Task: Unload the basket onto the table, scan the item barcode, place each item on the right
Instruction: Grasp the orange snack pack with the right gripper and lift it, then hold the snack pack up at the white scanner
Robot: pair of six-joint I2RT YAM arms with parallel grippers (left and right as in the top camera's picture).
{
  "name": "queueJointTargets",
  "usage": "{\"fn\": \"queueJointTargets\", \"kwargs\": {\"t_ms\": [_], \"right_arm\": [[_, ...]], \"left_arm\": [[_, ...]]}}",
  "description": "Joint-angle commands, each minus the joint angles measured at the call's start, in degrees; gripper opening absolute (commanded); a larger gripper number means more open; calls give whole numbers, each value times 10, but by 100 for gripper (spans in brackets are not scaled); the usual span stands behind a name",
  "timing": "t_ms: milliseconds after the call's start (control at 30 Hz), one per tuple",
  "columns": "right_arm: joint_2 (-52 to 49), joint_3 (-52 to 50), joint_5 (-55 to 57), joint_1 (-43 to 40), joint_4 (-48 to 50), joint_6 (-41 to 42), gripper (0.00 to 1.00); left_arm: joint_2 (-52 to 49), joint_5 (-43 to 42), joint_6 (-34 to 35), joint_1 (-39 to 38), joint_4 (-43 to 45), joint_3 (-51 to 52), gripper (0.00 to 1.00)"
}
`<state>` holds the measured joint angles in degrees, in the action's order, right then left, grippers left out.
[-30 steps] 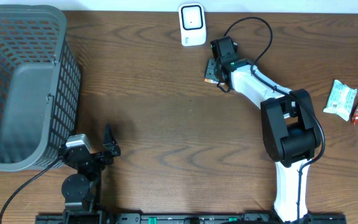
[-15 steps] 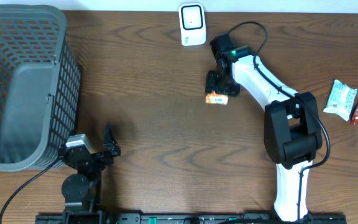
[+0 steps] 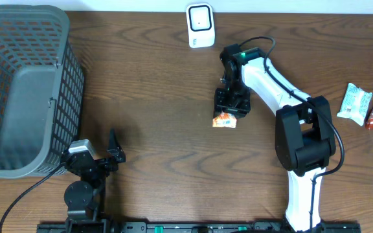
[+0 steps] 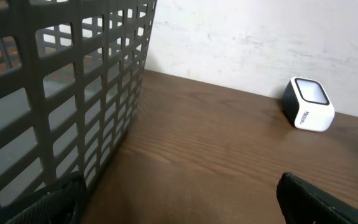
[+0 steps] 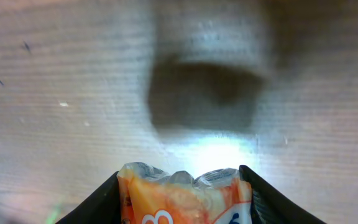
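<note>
Nearest, the left gripper (image 3: 114, 150) rests by its base near the basket (image 3: 70, 65), jaws spread wide and empty. Mid-table, the right gripper (image 3: 226, 113) points down over the table (image 3: 160, 116), its half-closed fingers (image 5: 101, 202) pinching an orange packet (image 3: 224, 120). Beyond it and apart, the scanner (image 3: 200, 26) stands at the far edge.

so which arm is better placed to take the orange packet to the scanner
Right. The right gripper grips the orange packet above the table, near the white scanner. The left gripper sits open beside the basket, far from both.
</note>
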<state>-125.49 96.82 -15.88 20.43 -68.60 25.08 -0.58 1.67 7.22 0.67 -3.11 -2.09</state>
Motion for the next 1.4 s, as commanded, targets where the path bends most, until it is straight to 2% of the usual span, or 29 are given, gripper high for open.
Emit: {"fn": "queueJointTargets", "kwargs": {"t_ms": [0,233,533,567,600,767,1033,1200,1233,1300,1367], "right_arm": [[19,10,-12,3,-6,-21,49],[20,51,-12,-2,-5,-41,45],[20,259,19,0,13,-80,45],[20,277,48,1,33,-85,37],[20,296,122,4,83,-91,28],[17,288,238,12,247,-95,30],[16,190,248,14,543,-111,36],[-7,108,248,14,756,-144,44],[-15,97,248,14,797,-151,43],[-40,82,248,14,884,-175,33],[-73,81,248,14,953,-198,33]], "left_arm": [[3,3,-7,-1,-9,19,98],[3,3,-7,-1,-9,19,98],[3,3,-7,-1,-9,19,98],[3,3,-7,-1,-9,19,98],[3,3,-7,-1,-9,19,98],[3,3,-7,-1,-9,19,98],[3,3,-7,-1,-9,19,98],[3,3,-7,-1,-9,19,98],[3,3,-7,-1,-9,19,98],[3,3,-7,-1,-9,19,98],[3,3,-7,-1,-9,19,98]]}}
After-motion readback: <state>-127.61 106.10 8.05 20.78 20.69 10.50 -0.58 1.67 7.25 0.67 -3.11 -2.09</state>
